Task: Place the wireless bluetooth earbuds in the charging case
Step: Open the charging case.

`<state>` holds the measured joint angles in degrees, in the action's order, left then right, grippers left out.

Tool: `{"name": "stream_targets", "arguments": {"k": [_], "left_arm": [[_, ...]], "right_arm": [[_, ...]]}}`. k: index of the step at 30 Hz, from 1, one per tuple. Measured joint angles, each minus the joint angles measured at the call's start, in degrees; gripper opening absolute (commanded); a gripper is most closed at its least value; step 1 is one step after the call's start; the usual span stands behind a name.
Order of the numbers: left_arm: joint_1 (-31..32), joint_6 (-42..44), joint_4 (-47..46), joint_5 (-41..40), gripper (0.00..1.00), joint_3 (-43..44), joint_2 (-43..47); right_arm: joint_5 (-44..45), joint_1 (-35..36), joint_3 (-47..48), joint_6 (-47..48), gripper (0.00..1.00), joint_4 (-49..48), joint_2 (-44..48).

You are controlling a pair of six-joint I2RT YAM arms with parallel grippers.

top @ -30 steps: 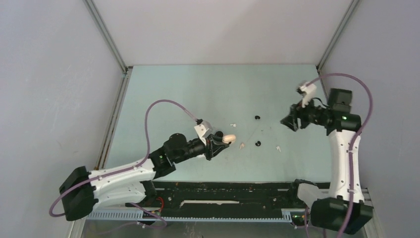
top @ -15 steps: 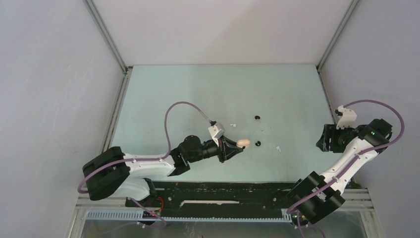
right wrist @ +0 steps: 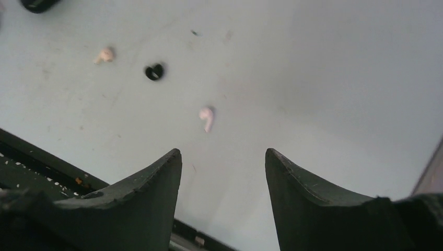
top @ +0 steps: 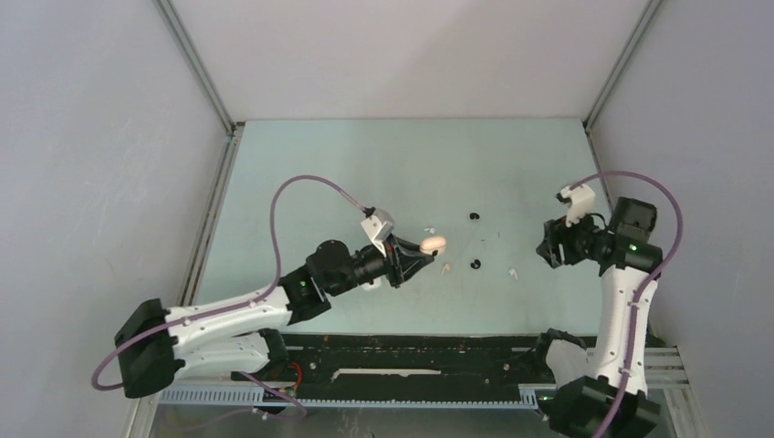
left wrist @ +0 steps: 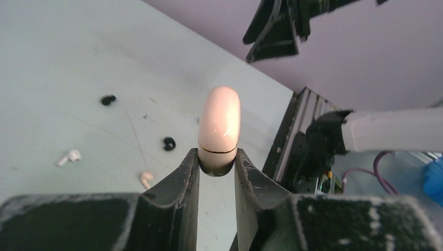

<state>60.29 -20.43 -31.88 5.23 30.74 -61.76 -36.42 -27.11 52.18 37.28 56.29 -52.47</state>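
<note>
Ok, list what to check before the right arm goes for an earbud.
1. Grip: left fingers clamp the glossy peach oval charging case, ok.
2. Lid: case open for earbuds, not ok, seam closed.
3. Free hand: right fingers spread and empty, ok.
4. Target: pale stemmed earbud lies loose on the pale green table ahead of the right fingers, ok.
5. Match: earbud belongs to this case, cannot tell.

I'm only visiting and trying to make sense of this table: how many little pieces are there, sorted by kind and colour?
Black earbuds: 2
Pale earbuds: 3
Peach charging case: 1
White piece partly under the left arm: 1
Total: at least 7
</note>
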Motion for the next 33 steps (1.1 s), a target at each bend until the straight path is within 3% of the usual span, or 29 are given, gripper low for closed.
{"name": "stream_targets", "arguments": {"k": [10, 14, 20, 25, 29, 33], "left_arm": [[-1.6, 2.0, 30.1, -9.9, 0.0, 13.0, 11.6], [-1.7, 1.7, 37.5, -12.6, 0.0, 14.5, 15.3], [-1.7, 1.2, 38.5, -8.7, 0.0, 11.0, 16.4], [-1.7, 5.7, 38.9, -2.2, 0.0, 10.3, 10.8], [-1.3, 10.1, 39.1, 2.2, 0.0, 11.1, 7.3], [-0.3, 13.9, 38.8, 5.6, 0.0, 11.4, 6.6]], "right_arm": [[-8.1, 23.0, 0.0, -9.0, 0.65, -11.8, 1.7], [-8.0, 32.3, 0.0, -11.7, 0.69, -14.1, 2.1], [-12.3, 36.2, 1.1, -11.5, 0.95, -14.5, 4.0], [-21.2, 43.2, 7.4, -10.7, 0.96, -13.6, 2.4], [-21.0, 54.3, 9.3, -10.9, 0.96, -14.1, -0.4], [-19.9, 58.3, 9.3, -10.9, 0.95, -13.8, -4.2]]}}
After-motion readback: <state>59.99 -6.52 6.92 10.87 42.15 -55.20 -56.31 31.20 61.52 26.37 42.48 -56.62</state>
